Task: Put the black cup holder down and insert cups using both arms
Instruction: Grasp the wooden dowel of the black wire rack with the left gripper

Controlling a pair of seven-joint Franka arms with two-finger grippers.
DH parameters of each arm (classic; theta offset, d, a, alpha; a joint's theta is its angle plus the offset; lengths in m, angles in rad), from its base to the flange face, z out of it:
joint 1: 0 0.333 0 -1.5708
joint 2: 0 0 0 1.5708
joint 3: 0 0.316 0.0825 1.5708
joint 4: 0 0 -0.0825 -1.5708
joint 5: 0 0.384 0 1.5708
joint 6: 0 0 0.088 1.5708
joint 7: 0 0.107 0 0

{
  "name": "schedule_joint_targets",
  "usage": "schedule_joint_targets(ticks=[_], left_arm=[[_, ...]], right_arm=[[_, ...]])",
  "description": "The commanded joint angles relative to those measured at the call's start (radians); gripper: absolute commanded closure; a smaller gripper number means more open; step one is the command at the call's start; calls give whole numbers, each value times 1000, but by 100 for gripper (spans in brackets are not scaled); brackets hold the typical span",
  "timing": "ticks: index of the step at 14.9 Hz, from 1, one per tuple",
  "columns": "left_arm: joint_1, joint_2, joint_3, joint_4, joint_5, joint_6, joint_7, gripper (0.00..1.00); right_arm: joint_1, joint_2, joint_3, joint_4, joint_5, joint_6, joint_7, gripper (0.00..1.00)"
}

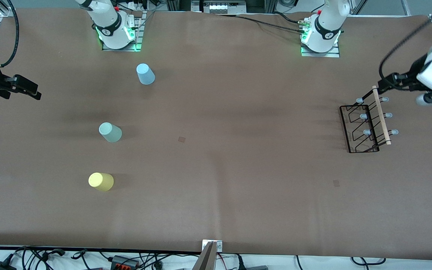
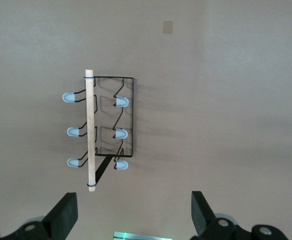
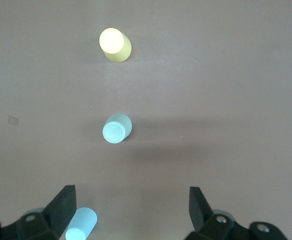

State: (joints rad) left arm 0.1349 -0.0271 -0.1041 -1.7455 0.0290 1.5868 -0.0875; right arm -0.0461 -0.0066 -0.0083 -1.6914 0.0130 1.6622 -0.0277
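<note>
The black cup holder (image 1: 364,129) stands at the left arm's end of the table, its wooden rod (image 1: 381,114) on top; the left wrist view shows the black cup holder (image 2: 127,117) with pale pegs. My left gripper (image 1: 385,84) hangs open above the table just by the rod's end (image 2: 134,216), holding nothing. Three cups stand toward the right arm's end: light blue (image 1: 145,74), mint (image 1: 110,132), yellow (image 1: 101,181). The right wrist view shows blue (image 3: 81,225), mint (image 3: 117,128), yellow (image 3: 115,44). My right gripper (image 1: 28,90) waits open (image 3: 131,207) at the table's edge.
Both arm bases (image 1: 118,33) (image 1: 321,37) stand along the table's edge farthest from the front camera. Two small square marks (image 1: 181,139) (image 1: 336,183) lie on the brown table. A metal mount (image 1: 211,255) and cables sit at the nearest edge.
</note>
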Motion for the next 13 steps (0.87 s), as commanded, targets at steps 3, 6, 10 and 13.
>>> schedule_joint_targets(ticks=[3,6,10,13], left_arm=[[63,47,-2,-17,-20,29,107,0],[124,38,-2,-116,-14,172,236,0],[207,-34,-5,-356,-14,410,325,0],[227,-37,-5,-448,-14,522,368,0]], right_arm=[[-5,2,7,9,-15,-12,-14,0],[-4,4,7,9,-15,-9,-14,0],[-5,10,7,9,-15,-7,-14,0],[-5,10,7,9,-15,-6,-14,0]])
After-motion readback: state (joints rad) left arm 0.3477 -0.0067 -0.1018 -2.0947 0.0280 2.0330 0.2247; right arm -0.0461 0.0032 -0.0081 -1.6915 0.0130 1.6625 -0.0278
